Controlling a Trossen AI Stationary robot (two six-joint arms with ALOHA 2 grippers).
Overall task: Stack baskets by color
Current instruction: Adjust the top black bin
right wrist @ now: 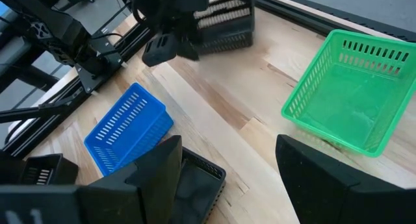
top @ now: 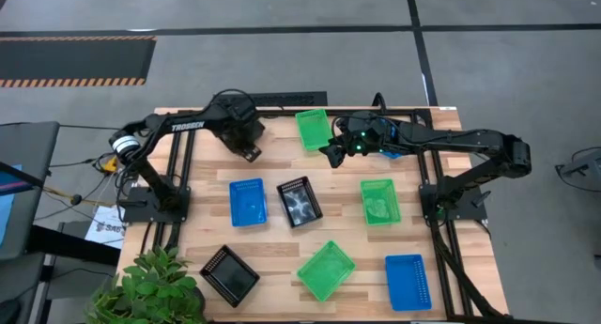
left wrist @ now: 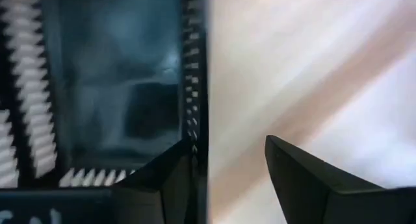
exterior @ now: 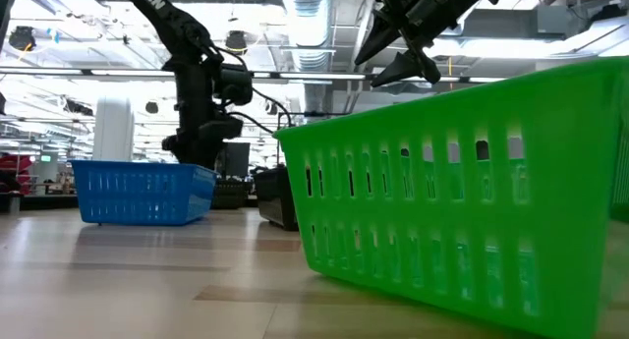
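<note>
Straddling the wall of a black basket [left wrist: 123, 87] at the counter's [top: 272, 244] far edge, the left claw [left wrist: 227, 165] is closing on it; the right claw [top: 331, 153] hangs apart, beside the green basket [top: 313, 129].

My two arms are matte black, built of boxy segments — the left arm [top: 192, 127] carries white TROSSEN lettering along its link, with a white-and-black collar near its base. The right arm [top: 470, 141] shows a small green light at its wrist. Each gripper ends in two dark, wedge-shaped fingers [right wrist: 156, 172] — flat-faced and plain. Black cables trail from both bases.
</note>
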